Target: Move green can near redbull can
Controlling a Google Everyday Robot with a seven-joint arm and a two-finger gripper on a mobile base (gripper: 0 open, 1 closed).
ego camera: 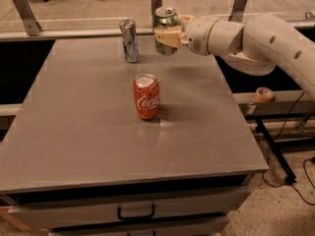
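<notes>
The green can (165, 18) is upright in my gripper (167, 35), which is shut on it and holds it above the far part of the grey table (88, 132). The redbull can (130, 41), slim, silver with blue patches and dented, stands on the table just left of the green can, a small gap apart. My white arm (246, 38) reaches in from the right.
A red Coca-Cola can (146, 96) stands near the table's middle, in front of the other cans. A drawer handle (135, 213) shows below the front edge. A tape roll (264, 94) sits on a ledge at the right. A rail runs behind the table.
</notes>
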